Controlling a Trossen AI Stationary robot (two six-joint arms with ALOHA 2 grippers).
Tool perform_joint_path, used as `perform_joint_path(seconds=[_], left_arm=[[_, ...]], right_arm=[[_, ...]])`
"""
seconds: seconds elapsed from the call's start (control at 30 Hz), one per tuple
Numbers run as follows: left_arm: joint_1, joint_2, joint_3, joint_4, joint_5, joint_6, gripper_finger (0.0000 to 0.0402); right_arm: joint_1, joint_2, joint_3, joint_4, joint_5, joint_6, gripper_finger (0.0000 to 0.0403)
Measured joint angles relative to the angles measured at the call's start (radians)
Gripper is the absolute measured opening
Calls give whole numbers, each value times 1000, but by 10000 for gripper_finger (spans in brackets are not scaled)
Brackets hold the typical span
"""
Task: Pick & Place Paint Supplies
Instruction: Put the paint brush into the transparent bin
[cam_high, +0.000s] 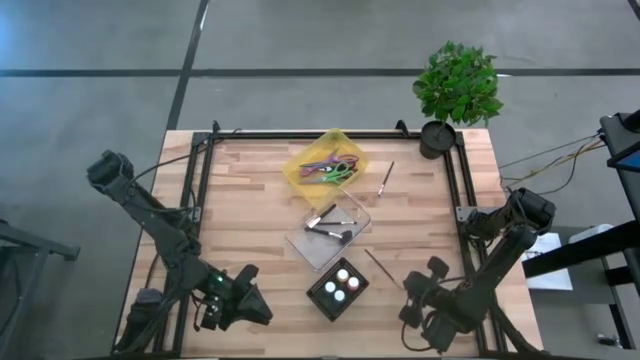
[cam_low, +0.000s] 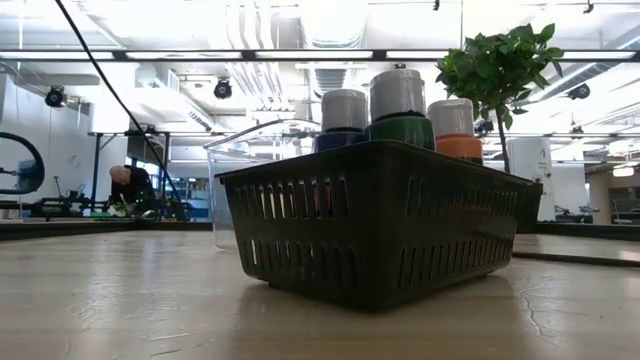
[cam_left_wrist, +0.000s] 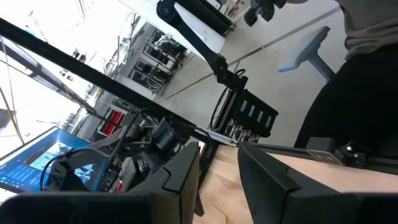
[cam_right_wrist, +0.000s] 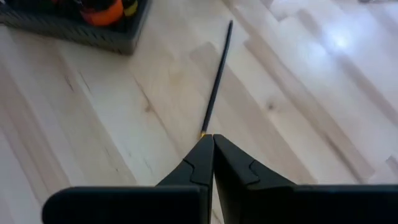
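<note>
- Near edge, left: left gripper (cam_high: 262, 312) parked high over the bare table (cam_high: 250, 200); its wrist view shows the two fingers (cam_left_wrist: 186, 168) standing apart with a gap between them, nothing in it.
- Near edge, right: right gripper (cam_right_wrist: 212, 146) has its fingers pressed together, tips meeting right by the near end of a thin dark brush (cam_right_wrist: 217, 74) lying flat on the wood. The tips do not pinch the brush end; cannot tell whether they touch it.
- Near centre: dark slotted basket (cam_high: 338, 288) holds all four paint bottles upright, white caps up: blue (cam_low: 342, 125), green (cam_low: 400, 115), orange (cam_low: 455, 135), yellow.
- Mid table: clear tray (cam_high: 327, 233) with several brushes (cam_high: 330, 222) lying in it.
- Farther, right of centre: one more brush (cam_high: 386, 178) loose on the wood.
- Far centre: yellow bin (cam_high: 325, 165) with scissors (cam_high: 335, 167) inside.
- Far right corner: potted plant (cam_high: 455, 90).
</note>
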Motion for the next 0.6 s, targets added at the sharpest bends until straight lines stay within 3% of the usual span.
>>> perform_joint_path(seconds=[0.23, 0.6], left_arm=[[0, 0, 0, -8, 0, -7, 118], [0, 0, 0, -10, 0, -8, 118]], right_arm=[[0, -1, 2, -21, 16, 5, 8], [1, 2, -78, 109, -29, 37, 8]])
